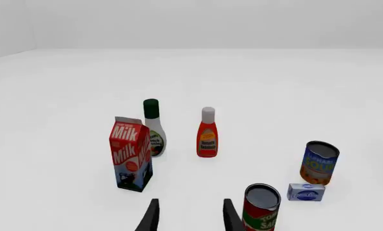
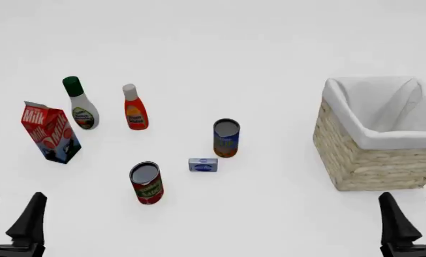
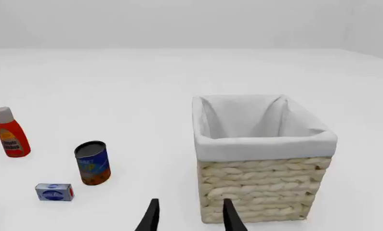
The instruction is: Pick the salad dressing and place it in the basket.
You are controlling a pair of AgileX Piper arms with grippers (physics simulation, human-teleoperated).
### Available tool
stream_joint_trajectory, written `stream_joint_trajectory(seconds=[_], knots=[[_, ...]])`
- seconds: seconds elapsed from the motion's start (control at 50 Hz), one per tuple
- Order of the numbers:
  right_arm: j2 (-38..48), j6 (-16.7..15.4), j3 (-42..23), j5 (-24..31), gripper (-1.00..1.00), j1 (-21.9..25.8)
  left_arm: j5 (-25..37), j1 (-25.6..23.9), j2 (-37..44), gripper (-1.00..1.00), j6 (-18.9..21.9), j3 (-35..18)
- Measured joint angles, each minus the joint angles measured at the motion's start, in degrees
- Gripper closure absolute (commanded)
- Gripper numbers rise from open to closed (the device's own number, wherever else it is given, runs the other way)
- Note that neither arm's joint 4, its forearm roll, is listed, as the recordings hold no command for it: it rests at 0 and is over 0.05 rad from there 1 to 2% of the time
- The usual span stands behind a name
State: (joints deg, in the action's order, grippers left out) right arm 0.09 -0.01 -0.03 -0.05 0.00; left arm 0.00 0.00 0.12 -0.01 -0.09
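White tabletop (image 2: 270, 43) carries salad dressing (image 2: 79, 104) and basket (image 2: 373, 139); both pincers gape, empty.

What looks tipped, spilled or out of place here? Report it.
Nothing stands out. The salad dressing, red-orange bottle, milk carton and both cans stand upright; the basket sits square, and no spill shows.

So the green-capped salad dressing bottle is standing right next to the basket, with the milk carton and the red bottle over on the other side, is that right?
Not quite. The salad dressing stands far from the basket, over on the left of the table, between the milk carton and the red bottle. The front view shows this. The carton and red bottle are indeed across the table from the basket.
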Motion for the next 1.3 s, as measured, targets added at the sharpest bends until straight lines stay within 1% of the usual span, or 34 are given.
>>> stream_joint_trajectory(seconds=[0.34,0.44,0.52,0.62,0.78,0.92,1.3], knots=[[0.1,-0.2,0.0,-0.3,-1.00,0.2,0.1,-0.7,0.6,-1.00,0.2,-1.1],[0.1,-0.2,0.0,-0.3,-1.00,0.3,-0.2,-1.4,1.9,-1.00,0.7,-2.3],[0.1,-0.2,0.0,-0.3,-1.00,0.4,-1.7,-2.1,4.3,-1.00,0.7,-3.5],[0.1,-0.3,0.0,-0.4,-1.00,0.7,-4.5,-2.9,8.6,-1.00,1.2,-5.5],[0.5,-0.5,-0.1,-0.7,-1.00,1.4,-10.1,-4.0,17.2,-1.00,3.5,-9.5],[0.7,-0.5,0.0,-1.0,-1.00,2.1,-14.6,-4.2,25.6,-1.00,3.5,-13.6],[2.3,-0.5,0.0,-2.9,-1.00,3.7,-21.1,-2.5,45.5,-1.00,3.8,-28.1]])
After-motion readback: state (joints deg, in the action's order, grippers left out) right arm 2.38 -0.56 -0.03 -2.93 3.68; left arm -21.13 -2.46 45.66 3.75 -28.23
